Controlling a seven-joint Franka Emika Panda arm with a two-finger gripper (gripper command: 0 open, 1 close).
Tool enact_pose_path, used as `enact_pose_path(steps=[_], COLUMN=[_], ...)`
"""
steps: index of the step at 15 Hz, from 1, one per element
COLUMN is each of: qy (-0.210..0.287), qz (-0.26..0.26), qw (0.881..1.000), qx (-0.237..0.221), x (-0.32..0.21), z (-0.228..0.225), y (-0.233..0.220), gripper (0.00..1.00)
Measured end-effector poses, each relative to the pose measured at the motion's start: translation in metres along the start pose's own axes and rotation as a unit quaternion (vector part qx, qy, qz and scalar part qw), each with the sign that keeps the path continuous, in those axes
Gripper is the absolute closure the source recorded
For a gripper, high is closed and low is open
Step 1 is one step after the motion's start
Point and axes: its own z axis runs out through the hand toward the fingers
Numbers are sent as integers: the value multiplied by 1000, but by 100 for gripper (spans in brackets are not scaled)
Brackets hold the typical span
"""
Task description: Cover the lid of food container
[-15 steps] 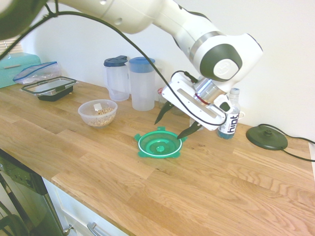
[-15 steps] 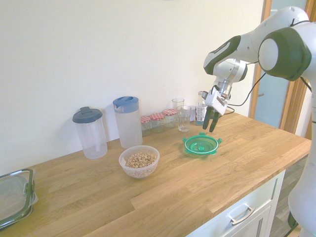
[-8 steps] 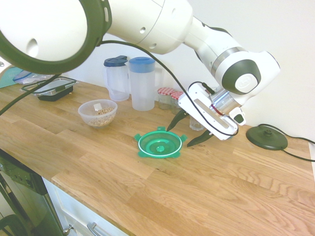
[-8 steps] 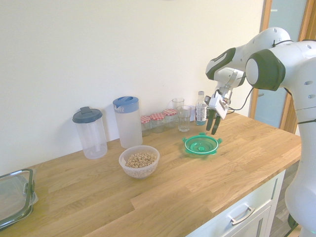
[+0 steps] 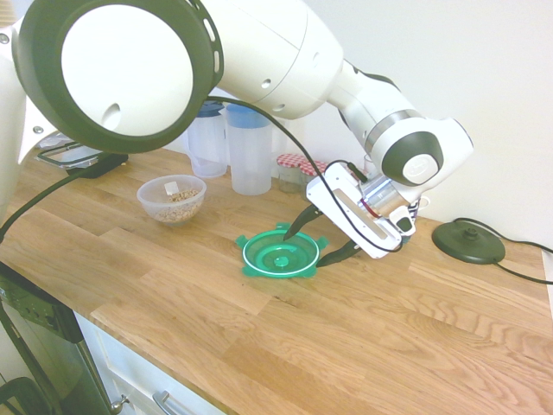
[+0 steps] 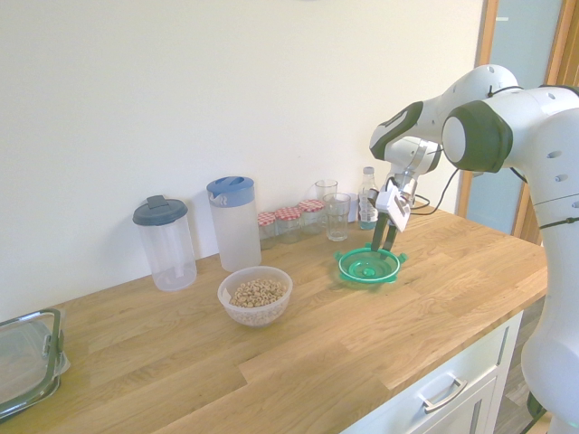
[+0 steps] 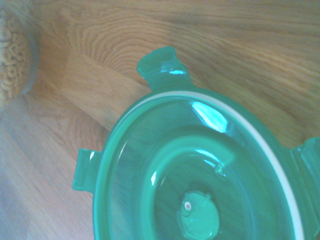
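Observation:
The green round lid (image 5: 281,255) (image 6: 369,265) lies flat on the wooden counter, and it fills the wrist view (image 7: 200,175) with its knob and clip tabs showing. My gripper (image 5: 318,243) (image 6: 382,244) is open and low over the lid's edge on the wall side. One finger (image 5: 298,229) points down over the rim and the other stands just outside it. The food container (image 5: 171,199) (image 6: 255,295), a clear bowl of beige cereal bits, stands apart from the lid along the counter, and a blurred part of it (image 7: 12,65) shows in the wrist view.
Two clear pitchers (image 5: 249,147) (image 6: 165,242) stand by the wall behind the bowl. Red-capped jars (image 5: 298,169), glasses (image 6: 336,217) and a water bottle (image 6: 366,197) line the wall near the arm. A black round base (image 5: 468,242) sits beyond the gripper. A black-rimmed rectangular container (image 6: 23,362) sits at the counter's far end.
The gripper has come down and shifted toward the lid's rim, staying open. Lid and bowl have not moved.

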Motion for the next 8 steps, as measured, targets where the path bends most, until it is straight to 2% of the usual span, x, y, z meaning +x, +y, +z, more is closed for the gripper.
enact_pose_path(steps=[8], qy=[-11], qz=[14], qw=[999], qx=[39], x=[-1], z=[16], y=[11], gripper=[100])
